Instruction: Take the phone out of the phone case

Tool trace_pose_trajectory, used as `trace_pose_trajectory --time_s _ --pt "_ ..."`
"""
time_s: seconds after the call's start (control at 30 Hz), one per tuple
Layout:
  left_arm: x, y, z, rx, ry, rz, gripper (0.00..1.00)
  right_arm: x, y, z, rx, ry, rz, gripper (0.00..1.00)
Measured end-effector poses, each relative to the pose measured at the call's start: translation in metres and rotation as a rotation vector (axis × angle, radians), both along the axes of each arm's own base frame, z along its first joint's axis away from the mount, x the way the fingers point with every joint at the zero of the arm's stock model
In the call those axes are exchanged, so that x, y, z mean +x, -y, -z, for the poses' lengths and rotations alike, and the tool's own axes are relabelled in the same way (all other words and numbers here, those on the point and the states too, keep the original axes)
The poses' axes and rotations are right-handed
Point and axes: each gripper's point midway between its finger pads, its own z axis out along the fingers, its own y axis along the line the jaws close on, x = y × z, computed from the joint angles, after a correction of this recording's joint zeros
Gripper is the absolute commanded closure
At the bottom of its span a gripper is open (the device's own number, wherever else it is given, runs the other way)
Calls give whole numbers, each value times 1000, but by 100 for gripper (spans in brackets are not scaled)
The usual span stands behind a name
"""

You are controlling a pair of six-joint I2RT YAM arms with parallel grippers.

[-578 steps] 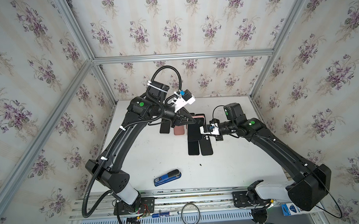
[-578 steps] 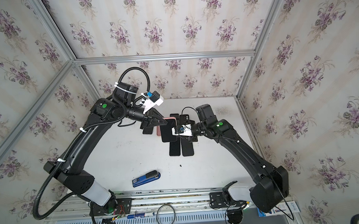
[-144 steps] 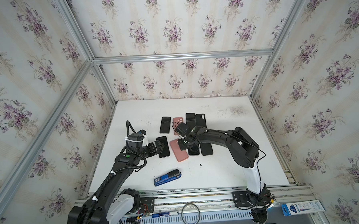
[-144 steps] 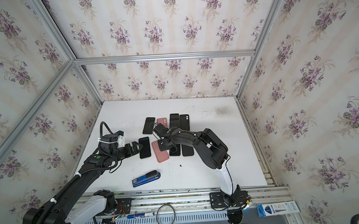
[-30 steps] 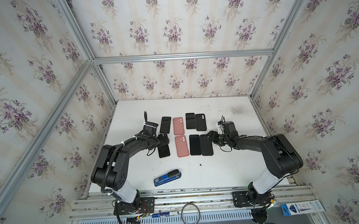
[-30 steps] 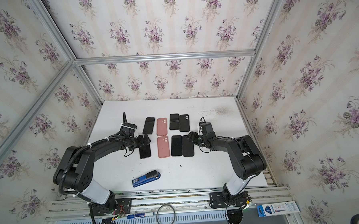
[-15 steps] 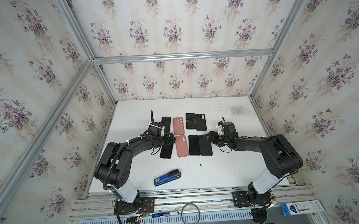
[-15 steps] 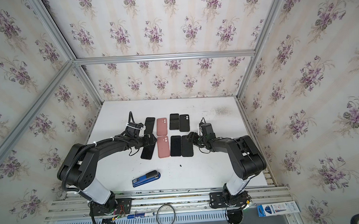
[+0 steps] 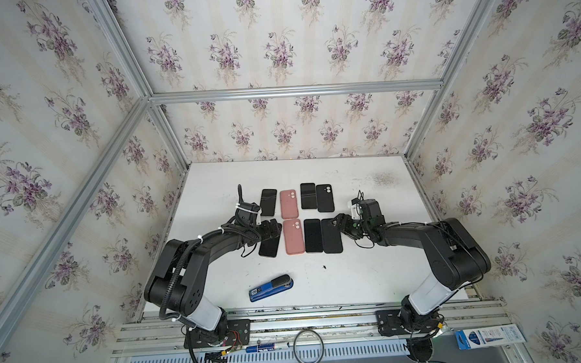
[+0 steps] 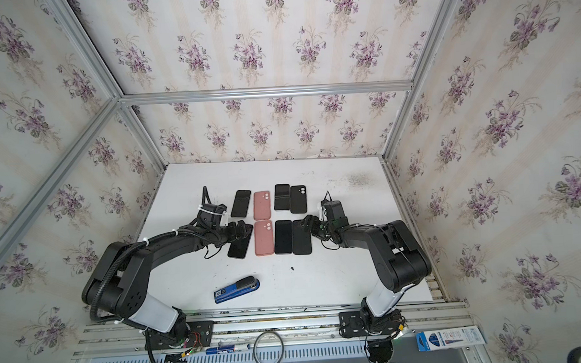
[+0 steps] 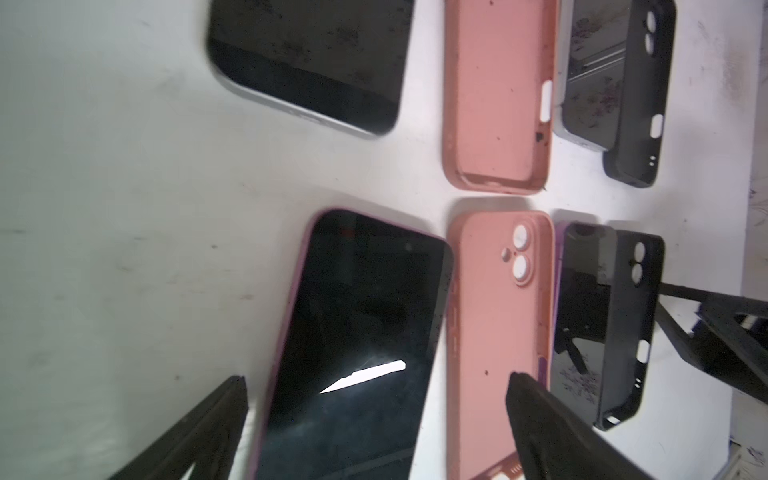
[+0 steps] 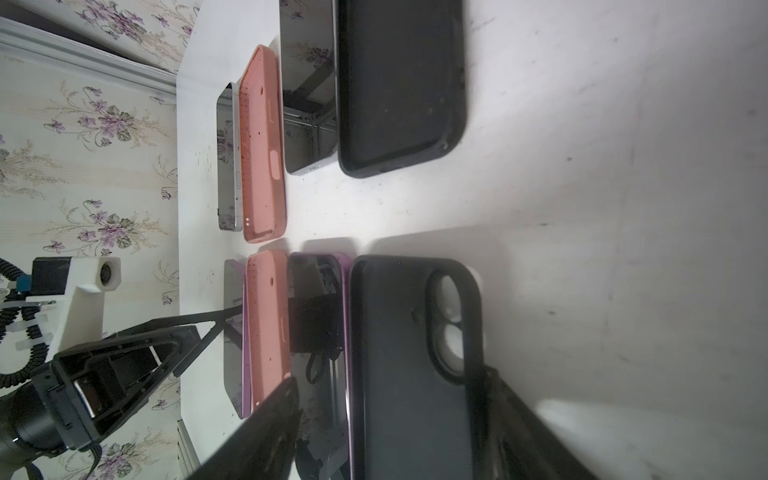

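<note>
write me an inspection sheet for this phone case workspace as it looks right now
surface: white table, scuffed, dark smudge at far right
job's things: four phones screen up, two pink cases, two black cases, flat in two rows; cases look empty
clutter: blue stapler near front edge
grippers: left gripper open above near-left phone; right gripper open at near black case; neither holds anything
cables: thin leads at both wrists, conduit on left arm
surroundings: floral walls, aluminium frame, marker and grey ring on front rail
</note>
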Motion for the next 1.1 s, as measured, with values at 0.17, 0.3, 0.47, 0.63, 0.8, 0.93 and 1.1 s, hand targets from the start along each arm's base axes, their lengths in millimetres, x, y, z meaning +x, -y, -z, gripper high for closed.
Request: trace_pose_trajectory --time_s 0.17,0.3,0.47,0.63,0.8,0.93,1.1 --pt "-4 13 -3 -56 -6 7 0 0 -11 0 5 0 -30 25" --pt "-7 16 -6 -69 -18 10 0 0 -13 -2 0 3 -40 23" --pt "4 2 -16 -66 4 -36 0 -3 -5 -4 -50 -31 -34 16" --pt "13 -22 -37 -27 53 -82 0 -10 14 -13 -131 -43 -11 11" --pt "21 -35 -67 -6 130 -92 0 -19 28 -19 -178 -51 -2 8" --pt "36 -49 -87 17 174 -103 0 -15 42 -27 -206 -48 17 8" --pt "68 -58 -96 19 186 -88 0 20 56 -44 -214 -3 36 8"
